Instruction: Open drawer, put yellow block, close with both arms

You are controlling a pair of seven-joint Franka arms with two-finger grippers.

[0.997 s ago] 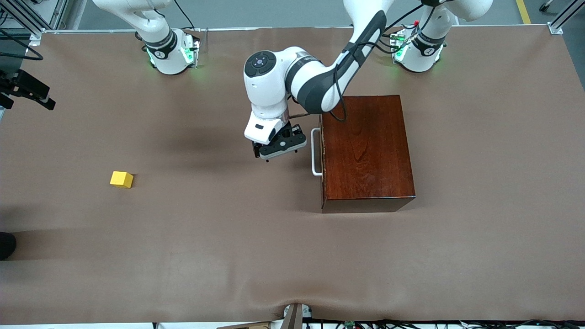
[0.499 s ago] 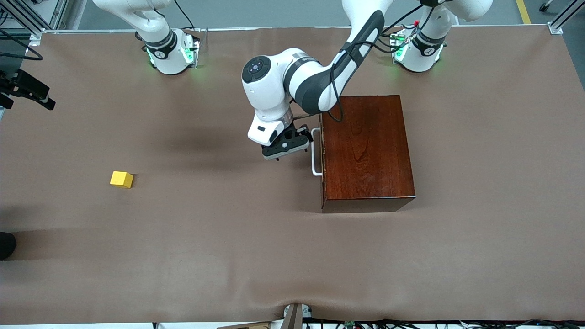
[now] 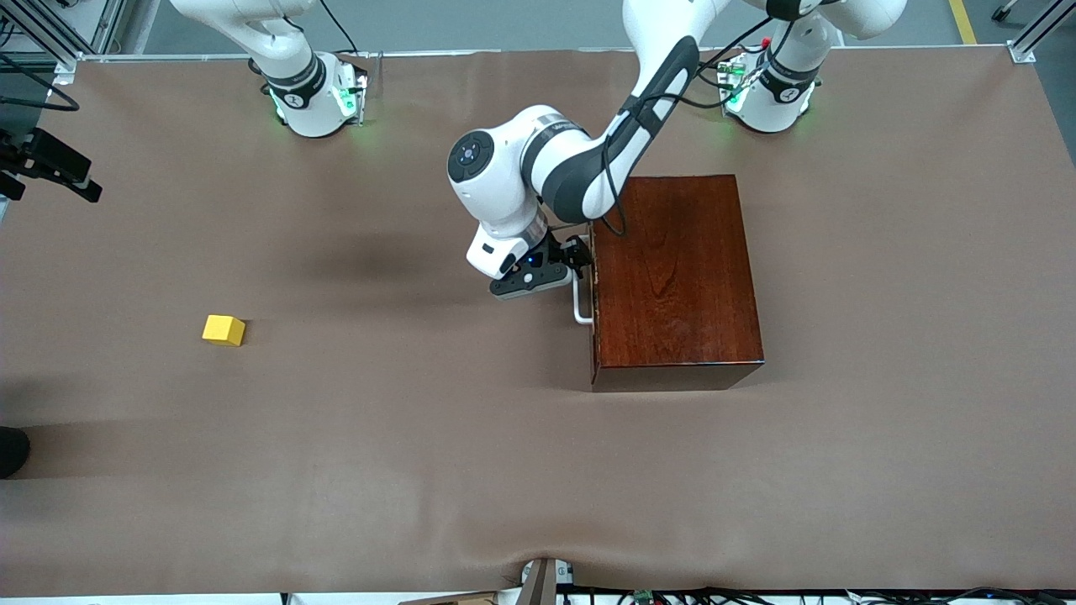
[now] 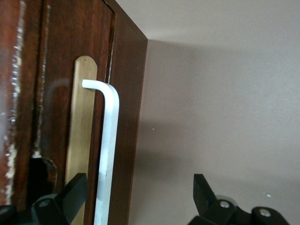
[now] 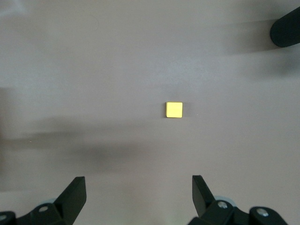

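The dark mahogany box [image 3: 677, 277] stands mid-table with its drawer closed, and the white U-shaped handle [image 3: 581, 309] faces the right arm's end. My left gripper [image 3: 578, 255] is at the handle's end nearer the bases. In the left wrist view it [image 4: 138, 197] is open, with the handle [image 4: 108, 145] between its fingers, close to one finger [image 4: 70, 194] and not gripped. The drawer front [image 4: 58, 84] is dark red-brown. The yellow block [image 3: 224, 329] lies on the table toward the right arm's end. My right gripper [image 5: 139, 197] is open and empty, high over the yellow block [image 5: 174, 109].
Brown cloth [image 3: 420, 437] covers the table. A dark rounded object [image 3: 12, 449] sits at the table's edge at the right arm's end, and a dark rounded thing [image 5: 286, 29] shows in the right wrist view. A black device [image 3: 52, 164] sticks in at that same end.
My left gripper has moved toward the box, from beside the handle to around its end. The block, the box and the right arm have not moved.
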